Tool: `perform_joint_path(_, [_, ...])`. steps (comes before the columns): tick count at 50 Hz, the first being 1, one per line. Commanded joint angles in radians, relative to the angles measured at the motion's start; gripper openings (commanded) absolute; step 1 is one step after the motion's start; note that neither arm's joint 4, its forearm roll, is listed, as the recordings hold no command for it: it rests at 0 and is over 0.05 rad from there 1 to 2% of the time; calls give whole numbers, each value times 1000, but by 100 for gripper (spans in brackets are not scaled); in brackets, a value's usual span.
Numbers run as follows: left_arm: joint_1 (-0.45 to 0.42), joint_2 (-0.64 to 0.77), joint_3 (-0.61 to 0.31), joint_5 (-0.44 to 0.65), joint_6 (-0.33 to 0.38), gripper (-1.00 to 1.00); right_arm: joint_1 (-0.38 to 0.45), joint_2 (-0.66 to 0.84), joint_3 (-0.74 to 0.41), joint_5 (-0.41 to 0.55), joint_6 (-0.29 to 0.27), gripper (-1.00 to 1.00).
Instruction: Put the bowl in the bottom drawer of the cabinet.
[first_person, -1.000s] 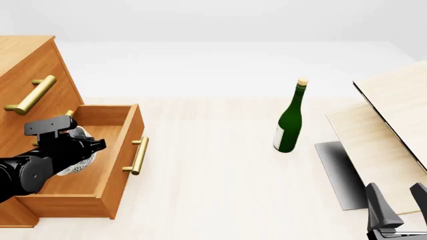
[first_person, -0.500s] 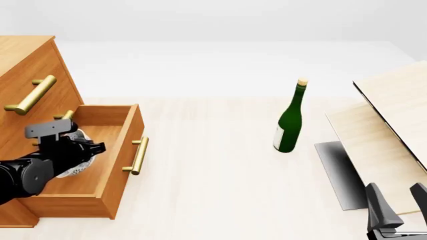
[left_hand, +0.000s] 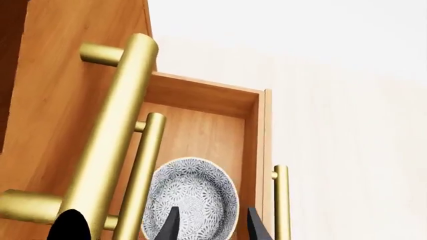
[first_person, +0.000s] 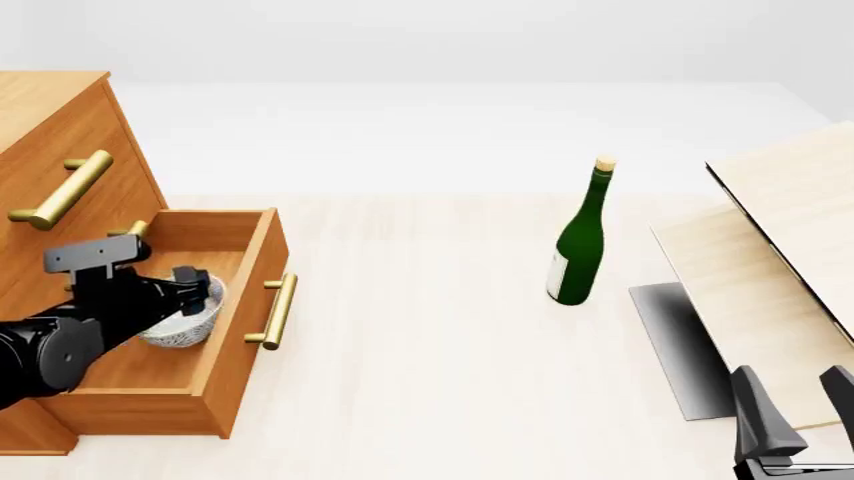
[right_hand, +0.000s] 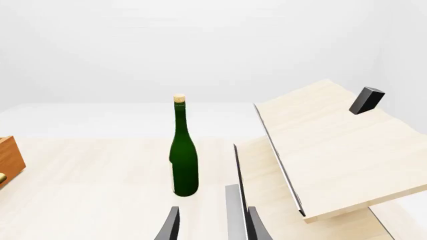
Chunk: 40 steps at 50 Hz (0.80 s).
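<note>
The white, grey-speckled bowl (first_person: 182, 320) (left_hand: 193, 195) sits on the floor of the pulled-out bottom drawer (first_person: 243, 300) (left_hand: 200, 125) of the orange-brown cabinet (first_person: 54, 130). My left gripper (first_person: 196, 285) (left_hand: 213, 227) hangs just over the bowl and is open. One finger is above the bowl's inside and the other is outside its rim; I cannot tell whether they touch it. My right gripper (first_person: 797, 395) (right_hand: 212, 225) is open and holds nothing, low at the near right, far from the cabinet.
A green bottle (first_person: 577, 250) (right_hand: 183, 160) stands mid-table. Tilted pale wooden boards (first_person: 774, 250) (right_hand: 327, 145) rise over a grey plate (first_person: 674, 340) at the right. Brass bar handles (left_hand: 110, 135) of the upper drawers jut out close beside my left wrist. The drawer's own handle (first_person: 278, 310) faces the bottle.
The bowl, earlier half hidden behind my left gripper, now shows lower and to the right on the drawer floor. The left arm barely shifted. The right arm is unchanged.
</note>
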Motion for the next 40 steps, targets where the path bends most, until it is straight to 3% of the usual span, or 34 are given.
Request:
perform_joint_path(1, [7,-7,5,-14,1,100,0,0,0,0,0,100])
perform_joint_path(14, [1,-19,2,-11,-7,100,0,0,0,0,0,100])
perform_joint_path(15, [-10,-16,-1,-13,-20,100,0,0,0,0,0,100])
perform_joint_path(16, [-72,6,-11,-27,-93,100,0,0,0,0,0,100])
perform_joint_path(18, [-60,-8,-7,-23,-80,100,0,0,0,0,0,100])
perform_joint_path(22, [-92,-36,-2,-31,-118,100,0,0,0,0,0,100])
perform_joint_path(27, [-139,-53,13,-60,-199,100,0,0,0,0,0,100])
perform_joint_path(36, [-128,-99,18,-50,-202,100,0,0,0,0,0,100])
perform_joint_path(40, [-168,-137,9,-59,-217,100,0,0,0,0,0,100])
